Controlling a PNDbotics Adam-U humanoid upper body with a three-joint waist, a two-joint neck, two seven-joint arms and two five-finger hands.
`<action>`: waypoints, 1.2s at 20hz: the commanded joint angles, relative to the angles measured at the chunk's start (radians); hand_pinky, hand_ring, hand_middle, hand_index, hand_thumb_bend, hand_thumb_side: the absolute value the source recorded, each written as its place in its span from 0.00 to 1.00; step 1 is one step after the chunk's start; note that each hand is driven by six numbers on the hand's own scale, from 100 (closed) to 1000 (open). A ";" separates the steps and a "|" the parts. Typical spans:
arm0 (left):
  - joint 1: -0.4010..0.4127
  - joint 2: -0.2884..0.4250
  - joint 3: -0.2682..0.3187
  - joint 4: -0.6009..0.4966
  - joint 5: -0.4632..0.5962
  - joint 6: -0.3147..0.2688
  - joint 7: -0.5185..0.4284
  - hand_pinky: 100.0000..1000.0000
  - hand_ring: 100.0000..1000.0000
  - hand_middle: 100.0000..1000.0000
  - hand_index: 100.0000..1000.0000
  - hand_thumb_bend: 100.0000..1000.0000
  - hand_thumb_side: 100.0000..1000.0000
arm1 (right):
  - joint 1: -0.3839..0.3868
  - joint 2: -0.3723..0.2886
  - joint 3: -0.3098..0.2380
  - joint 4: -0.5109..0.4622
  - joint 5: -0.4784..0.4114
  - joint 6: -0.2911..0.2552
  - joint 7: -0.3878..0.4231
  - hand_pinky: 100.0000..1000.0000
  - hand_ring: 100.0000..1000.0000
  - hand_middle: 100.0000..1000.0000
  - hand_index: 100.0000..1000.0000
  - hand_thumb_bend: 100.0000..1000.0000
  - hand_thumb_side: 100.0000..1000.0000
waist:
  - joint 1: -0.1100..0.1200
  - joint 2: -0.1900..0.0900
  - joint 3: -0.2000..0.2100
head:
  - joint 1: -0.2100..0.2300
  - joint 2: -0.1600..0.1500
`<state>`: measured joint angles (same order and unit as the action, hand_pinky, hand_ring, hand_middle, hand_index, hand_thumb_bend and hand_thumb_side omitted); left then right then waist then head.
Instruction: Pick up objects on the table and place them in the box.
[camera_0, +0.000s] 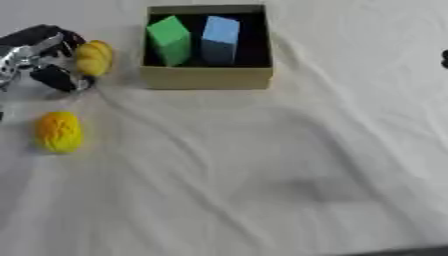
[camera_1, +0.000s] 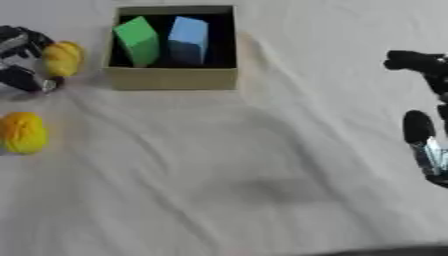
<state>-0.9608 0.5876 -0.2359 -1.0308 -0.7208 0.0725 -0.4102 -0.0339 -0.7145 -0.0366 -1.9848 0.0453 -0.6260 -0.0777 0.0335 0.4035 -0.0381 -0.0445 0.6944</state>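
Yellow lumpy object (camera_0: 94, 57), fruit-like, at the left hand (camera_0: 42, 56) just left of the box (camera_0: 206, 77), fingers and thumb open round it from the left side. It looks still at rest on the cloth, though the view is too soft to be sure.

Box: open-topped, tan walls, dark inside. Already holds a green block (camera_0: 171, 40) and a blue block (camera_0: 220, 39), both upright, side by side; green on the left, blue on the right.

Second yellow-orange object (camera_0: 59, 132) lies on the white cloth (camera_0: 262, 170) nearer the robot, well apart from the box, untouched.

Right hand (camera_1: 423, 131) idle at the right edge, fingers relaxed and apart, holding nothing.

Step in hand, by my reading: close the left hand on the fruit, to carry it over the box wall and let go inside.

To do it well:
- Raise enough to clear the left wall before moving right.
- Free floor seems to be to the right of the blue block; aim there so the green block is not toppled.
- Lower before opening the fingers, since a rounded thing may roll or bounce.
- Withdraw straight up, then go for the second yellow piece.
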 joint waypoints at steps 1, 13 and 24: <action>-0.013 0.015 0.008 -0.016 0.011 0.020 0.023 0.71 0.67 0.57 0.75 0.09 0.14 | 0.002 -0.013 -0.007 -0.015 0.006 0.006 -0.001 0.95 0.88 0.75 0.86 0.00 0.60 | -0.003 -0.018 -0.001 | 0.003 -0.005; -0.029 0.024 0.014 -0.047 0.012 0.006 -0.127 0.76 0.74 0.69 0.88 0.28 0.36 | 0.013 -0.009 -0.004 -0.015 0.017 0.018 -0.001 0.95 0.88 0.75 0.86 0.00 0.61 | -0.001 -0.023 -0.002 | 0.002 -0.005; -0.071 0.008 0.032 -0.041 -0.029 0.003 -0.162 0.77 0.76 0.70 0.89 0.34 0.40 | 0.017 -0.010 0.002 -0.015 0.019 0.023 0.006 0.95 0.89 0.75 0.86 0.00 0.61 | 0.002 -0.029 -0.001 | 0.003 -0.011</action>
<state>-1.0068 0.5797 -0.2167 -1.0618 -0.7410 0.0745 -0.5707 -0.0170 -0.7073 -0.0298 -1.9848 0.0592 -0.6060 -0.0710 0.0375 0.4008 -0.0391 -0.0445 0.6938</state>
